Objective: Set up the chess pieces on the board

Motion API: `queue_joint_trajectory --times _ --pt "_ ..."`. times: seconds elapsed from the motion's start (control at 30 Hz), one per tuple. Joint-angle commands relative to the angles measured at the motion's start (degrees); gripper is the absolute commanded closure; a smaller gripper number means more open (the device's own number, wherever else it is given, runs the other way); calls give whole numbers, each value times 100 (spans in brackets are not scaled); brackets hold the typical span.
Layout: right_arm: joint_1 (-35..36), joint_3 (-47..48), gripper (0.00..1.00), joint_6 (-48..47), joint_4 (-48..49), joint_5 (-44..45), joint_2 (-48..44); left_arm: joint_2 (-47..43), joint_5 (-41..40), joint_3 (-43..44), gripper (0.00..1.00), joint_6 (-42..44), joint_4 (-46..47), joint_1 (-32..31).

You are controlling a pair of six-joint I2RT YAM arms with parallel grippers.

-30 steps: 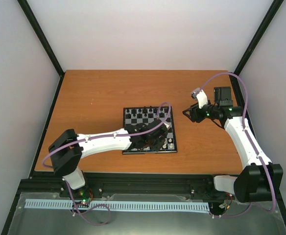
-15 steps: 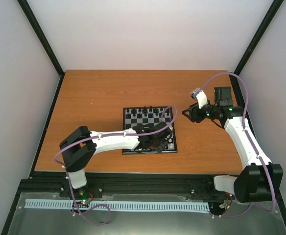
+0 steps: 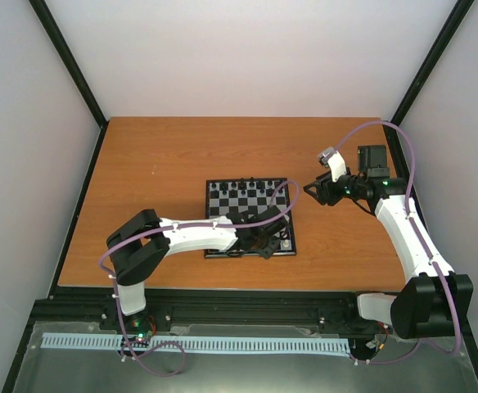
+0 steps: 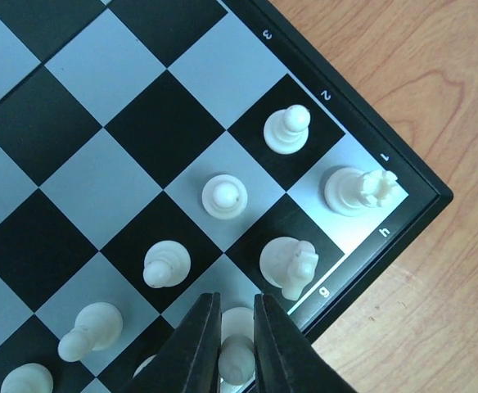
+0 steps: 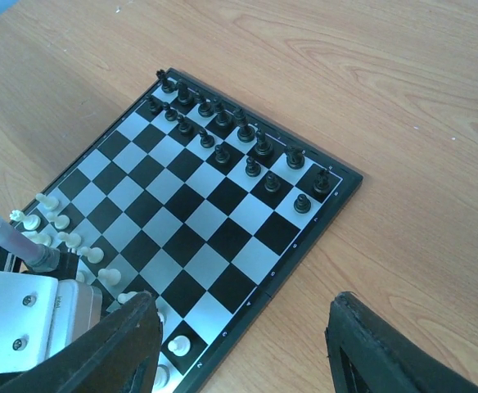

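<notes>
The board (image 3: 232, 211) lies mid-table. Black pieces (image 3: 247, 190) stand along its far rows, also in the right wrist view (image 5: 223, 123). Cream-white pieces fill the near right corner: a rook (image 4: 353, 190), a knight (image 4: 290, 264) and pawns (image 4: 224, 196). My left gripper (image 3: 270, 243) reaches low over that corner. In the left wrist view it (image 4: 236, 300) is closed around a cream-white piece (image 4: 237, 360) standing on a near-row square beside the knight. My right gripper (image 3: 313, 190) hovers open and empty to the right of the board (image 5: 198, 221), shown in its wrist view (image 5: 247, 344).
The brown wooden table (image 3: 157, 164) ends in black rails at the left, right and near edges. The left arm's purple cable (image 3: 284, 196) loops over the board's right side. White walls enclose the cell.
The left arm has folded in and its gripper has slid toward the board's near right corner. The right arm has not moved.
</notes>
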Motion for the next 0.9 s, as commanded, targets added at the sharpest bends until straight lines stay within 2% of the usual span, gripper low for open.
queue_joint_trajectory --times 0.0,0.3,0.6,0.87 --pt "-47 -22 43 -103 -17 -93 -3 106 17 216 88 48 69 -75" --pt "-48 -18 43 -148 -46 -115 6 161 -20 262 76 9 -25 -76" --pt "-48 -7 43 -149 -59 -142 2 -209 101 421 74 -17 -114 -72" --pt "-45 37 43 -135 -83 -144 -100 -920 -34 730 75 81 -855 -76"
